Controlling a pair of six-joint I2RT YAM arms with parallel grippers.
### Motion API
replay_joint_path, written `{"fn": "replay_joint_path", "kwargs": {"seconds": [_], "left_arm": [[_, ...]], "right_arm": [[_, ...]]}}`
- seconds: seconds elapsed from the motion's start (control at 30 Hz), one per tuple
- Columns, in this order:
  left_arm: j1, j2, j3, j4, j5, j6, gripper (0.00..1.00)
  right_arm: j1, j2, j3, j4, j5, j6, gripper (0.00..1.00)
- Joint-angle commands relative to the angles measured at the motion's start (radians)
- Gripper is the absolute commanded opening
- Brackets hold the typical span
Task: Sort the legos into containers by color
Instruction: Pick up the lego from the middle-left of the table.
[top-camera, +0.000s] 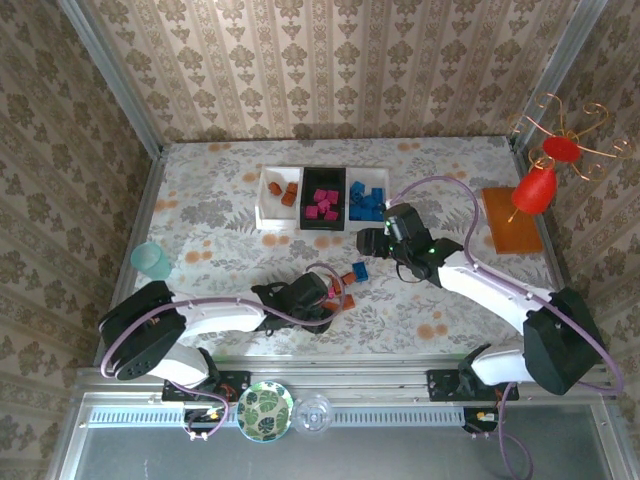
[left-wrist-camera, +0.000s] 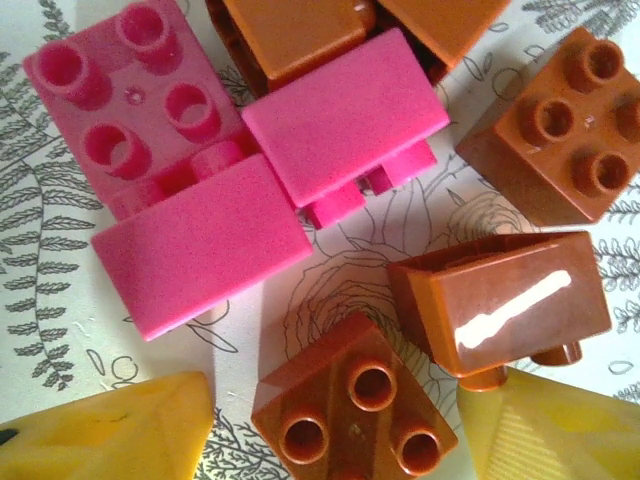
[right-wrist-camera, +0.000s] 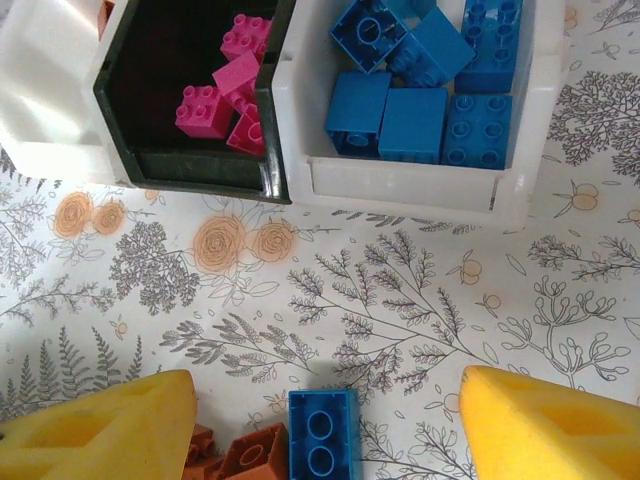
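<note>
Three joined containers stand at mid table: a white one (top-camera: 278, 197) with orange-brown legos, a black one (top-camera: 323, 200) with pink legos (right-wrist-camera: 225, 95), and a white one (top-camera: 368, 200) with blue legos (right-wrist-camera: 420, 80). My left gripper (left-wrist-camera: 335, 430) hangs low over a loose cluster and is open. An orange-brown brick (left-wrist-camera: 350, 410) lies studs-up between its yellow fingertips (left-wrist-camera: 100, 430), with a gap on the left side. Pink bricks (left-wrist-camera: 200, 235) and more orange-brown ones (left-wrist-camera: 500, 300) lie just beyond. My right gripper (right-wrist-camera: 325, 430) is open, hovering over bare table between a blue brick (right-wrist-camera: 323, 432) and the blue legos' container.
A teal cup (top-camera: 152, 259) stands at the left edge. An orange board (top-camera: 511, 219) and a red ornament (top-camera: 536, 187) are at the right. A green-patterned plate (top-camera: 265, 409) rests on the front rail. Only the left gripper is near the cluster (top-camera: 340, 285).
</note>
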Motion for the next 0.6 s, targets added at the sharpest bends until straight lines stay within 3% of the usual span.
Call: {"fn": "replay_joint_path", "kwargs": {"seconds": [0.0, 0.27, 0.57], "left_arm": [[0.002, 0.051, 0.013, 0.005, -0.025, 0.009, 0.6], [-0.002, -0.023, -0.042, -0.015, -0.054, -0.034, 0.41], [0.029, -0.278, -0.027, -0.155, -0.117, -0.019, 0.36]], "right_arm": [[-0.003, -0.03, -0.012, 0.011, 0.031, 0.004, 0.72], [-0.006, -0.039, -0.025, 0.024, 0.037, 0.008, 0.72], [-0.007, -0.036, -0.031, 0.043, 0.028, 0.022, 0.72]]}}
